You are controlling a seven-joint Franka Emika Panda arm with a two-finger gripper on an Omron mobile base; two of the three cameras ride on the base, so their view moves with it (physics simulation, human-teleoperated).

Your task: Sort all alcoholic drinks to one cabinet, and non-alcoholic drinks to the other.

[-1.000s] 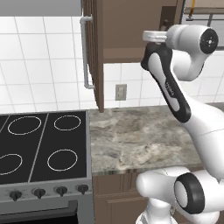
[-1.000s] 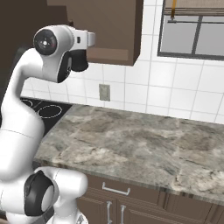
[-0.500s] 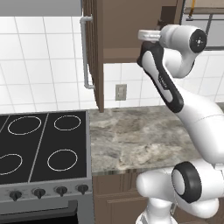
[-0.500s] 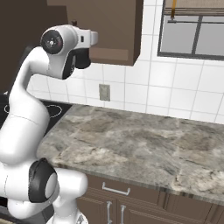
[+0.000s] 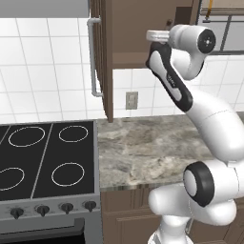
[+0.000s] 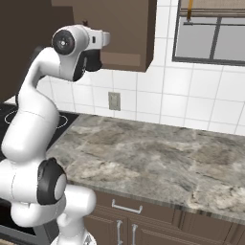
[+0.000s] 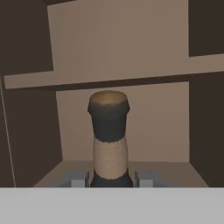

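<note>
In the hand view my gripper [image 7: 111, 178] is shut on a black glass bottle [image 7: 109, 131], one of the alcoholic drinks. The bottle has a narrow neck with a pale band and stands upright between the two fingertips [image 7: 78, 178]. The gripper and bottle are in front of an open cabinet, above its pale floor [image 7: 61, 168] and below its inner shelf [image 7: 118, 75]. From the base views my arm reaches up to that dark brown cabinet [image 5: 143, 28], [image 6: 124, 33]. Its door [image 5: 106, 62], with a long grey handle [image 5: 94, 57], stands swung open.
A black stove [image 5: 43, 162] sits to the left of the grey stone counter [image 5: 147, 147]. A wall outlet [image 5: 131, 100] is on the tiled wall and a window [image 6: 210, 33] is at the right. Brown drawers [image 6: 127, 208] run below the counter.
My arm has shifted a little further towards the open cabinet. The bottle stays in the gripper.
</note>
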